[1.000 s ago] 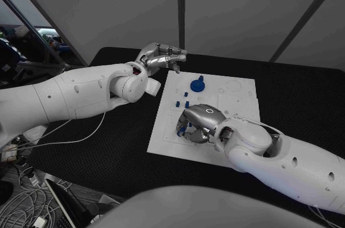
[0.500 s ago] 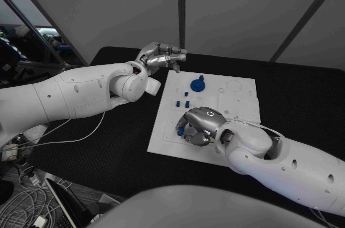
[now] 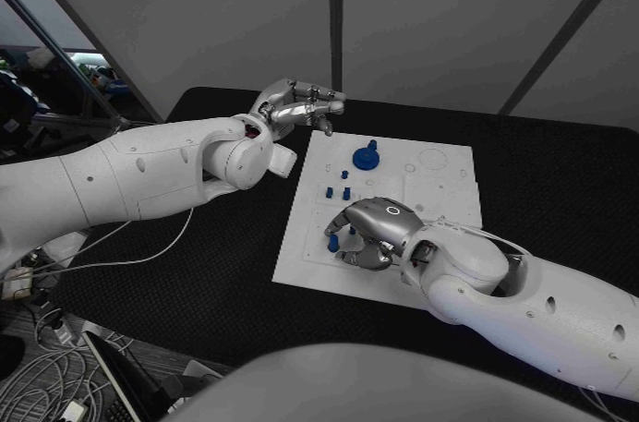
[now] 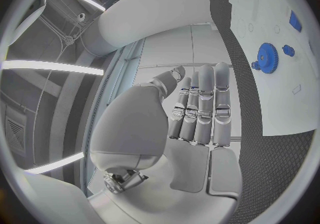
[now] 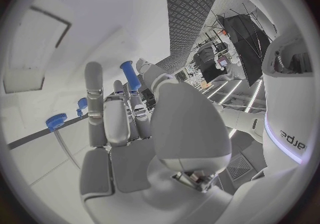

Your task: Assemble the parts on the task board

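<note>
The white task board [image 3: 446,177] lies in the middle of the black table. A blue gear [image 3: 365,156] stands on its far part, with three small blue pegs [image 3: 337,192] just nearer. My right hand [image 3: 373,226] hovers over the board's near left part and has a blue peg [image 3: 333,243] between its opened fingertips; the same peg [image 5: 130,74] stands up between the fingers in the right wrist view. My left hand [image 3: 301,102] hangs above the board's far left corner, holding nothing, its fingers [image 4: 200,109] side by side.
Round and square recesses [image 3: 433,159] mark the far right of the board. Black table [image 3: 560,177] spreads around the board on all sides. Cables [image 3: 54,348] trail off the table's near left edge.
My right hand has opened and shifted slightly toward the board's near right and the blue peg now shows at its fingertips. The left hand has stayed still.
</note>
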Motion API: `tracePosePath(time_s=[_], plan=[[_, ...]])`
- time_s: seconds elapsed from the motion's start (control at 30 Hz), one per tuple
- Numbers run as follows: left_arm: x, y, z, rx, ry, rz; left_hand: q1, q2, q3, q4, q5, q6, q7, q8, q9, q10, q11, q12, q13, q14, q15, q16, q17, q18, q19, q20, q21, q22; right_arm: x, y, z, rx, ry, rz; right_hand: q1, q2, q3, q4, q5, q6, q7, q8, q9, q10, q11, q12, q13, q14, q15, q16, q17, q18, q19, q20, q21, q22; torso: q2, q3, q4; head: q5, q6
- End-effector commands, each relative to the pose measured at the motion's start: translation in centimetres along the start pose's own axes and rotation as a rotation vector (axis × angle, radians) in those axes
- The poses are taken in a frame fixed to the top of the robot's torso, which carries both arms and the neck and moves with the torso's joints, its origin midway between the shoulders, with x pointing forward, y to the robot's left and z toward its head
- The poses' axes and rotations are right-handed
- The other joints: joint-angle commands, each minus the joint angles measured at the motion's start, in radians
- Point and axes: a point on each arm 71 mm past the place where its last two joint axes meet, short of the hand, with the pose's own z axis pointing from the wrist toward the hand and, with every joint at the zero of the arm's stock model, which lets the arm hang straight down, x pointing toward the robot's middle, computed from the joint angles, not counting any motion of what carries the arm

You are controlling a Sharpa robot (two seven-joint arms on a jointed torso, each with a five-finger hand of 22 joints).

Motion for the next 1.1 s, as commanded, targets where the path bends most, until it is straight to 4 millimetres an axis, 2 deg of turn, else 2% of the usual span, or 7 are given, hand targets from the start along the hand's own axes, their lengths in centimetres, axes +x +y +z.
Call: tracePosePath(time_s=[0.03,0.47,0.6,0.73,0.83,0.87,1.1], plan=[[0.1,-0.2,0.0,0.004,0.011,-0.005,-0.001,0.006,-0.006,0.001,-0.003,-0.003,0.0,-0.004,0.0,-0.007,0.0,0.004,0.001,-0.002,0.004,-0.006,-0.001,-0.009,0.001,0.004,-0.005,-0.001,-0.8,0.1,-0.5,-0.024,-0.09,0.029,0.018,0.006,-0.023,0.005,0.002,-0.011,-0.001,-0.001,0.001,-0.025,0.004,0.008,-0.001,-0.005,0.009,-0.022,-0.028,0.02,-0.01,0.003,-0.019,-0.023,0.0,0.0018,-0.0005,0.001,0.0],[-0.2,-0.1,0.0,0.0,0.005,-0.003,-0.001,0.006,-0.006,0.001,-0.003,-0.003,0.0,-0.004,0.0,-0.007,0.0,0.004,0.001,-0.002,0.004,-0.006,-0.001,-0.009,0.001,0.004,-0.005,-0.001,-5.7,-2.8,-4.6,0.022,-0.343,0.229,0.024,0.032,-0.04,0.03,0.015,0.016,0.017,0.009,0.007,0.115,-0.028,0.128,0.009,-0.006,-0.016,-0.061,-0.072,0.021,0.003,-0.018,-0.045,-0.046,-0.005,0.0007,-0.0038,-0.039,0.031],[-0.2,-0.1,0.0,0.0,0.006,-0.003,-0.001,0.006,-0.006,0.001,-0.003,-0.003,0.0,-0.004,0.0,-0.007,0.0,0.004,0.001,-0.002,0.004,-0.006,-0.001,-0.009,0.001,0.004,-0.005,-0.001,-6.7,-5.3,-6.3,0.143,-0.322,0.337,0.013,0.036,-0.033,0.044,0.023,0.092,0.006,0.045,0.021,0.279,-0.059,0.214,0.045,0.007,-0.037,-0.047,-0.051,0.023,0.015,-0.031,-0.045,-0.048,-0.005,-0.0004,-0.0036,-0.081,0.048],[-0.3,-0.1,-0.1,0.0,0.004,-0.002,-0.001,0.006,-0.006,0.001,-0.003,-0.003,0.0,-0.004,0.0,-0.007,0.0,0.004,0.001,-0.002,0.004,-0.006,-0.001,-0.009,0.001,0.004,-0.005,-0.001,-6.8,-8.0,-8.6,0.288,-0.248,0.384,-0.062,0.01,-0.086,0.09,0.057,0.161,-0.042,0.086,0.042,0.411,-0.107,0.373,0.156,0.041,-0.081,0.028,0.049,0.0,0.103,-0.068,0.038,0.081,-0.008,-0.0015,-0.0101,-0.139,0.064],[-0.4,-0.1,-0.2,-0.001,0.001,-0.001,-0.002,0.006,-0.008,0.002,-0.004,-0.004,0.0,-0.004,0.0,-0.009,0.001,0.005,0.002,-0.002,0.005,-0.006,-0.002,-0.01,0.002,0.004,-0.006,-0.002,-6.8,-9.5,-10.4,0.369,-0.214,0.394,-0.087,0.003,-0.156,0.126,0.097,0.164,-0.056,0.116,0.08,0.421,-0.122,0.835,0.664,0.074,-0.107,0.149,0.214,-0.034,0.197,-0.089,0.158,0.263,-0.013,-0.0016,-0.0185,-0.172,0.073],[-0.4,-0.1,-0.2,-0.001,0.001,-0.001,-0.004,0.005,-0.009,0.003,-0.004,-0.004,0.0,-0.004,0.0,-0.009,0.001,0.005,0.002,-0.002,0.005,-0.006,-0.002,-0.01,0.002,0.004,-0.007,-0.002,-6.8,-9.8,-10.9,0.391,-0.206,0.395,-0.096,0.013,-0.167,0.14,0.092,0.168,-0.062,0.125,0.091,0.423,-0.117,0.909,0.757,0.075,-0.092,0.164,0.239,-0.04,0.203,-0.089,0.173,0.292,-0.015,-0.0013,-0.0204,-0.183,0.076],[-0.1,0.0,-0.2,0.009,0.015,-0.007,-0.036,-0.01,-0.044,0.021,-0.005,-0.008,-0.001,-0.005,0.0,-0.017,0.002,0.014,0.003,-0.002,0.009,-0.006,-0.005,-0.01,0.002,0.01,-0.022,-0.014,-6.9,-11.2,-13.8,0.5,-0.171,0.325,-0.126,0.021,-0.268,0.201,0.168,0.137,-0.06,0.166,0.148,0.45,-0.119,1.129,1.036,0.088,-0.09,0.215,0.319,-0.049,0.232,-0.086,0.234,0.385,-0.023,0.0004,-0.0293,-0.235,0.076]])
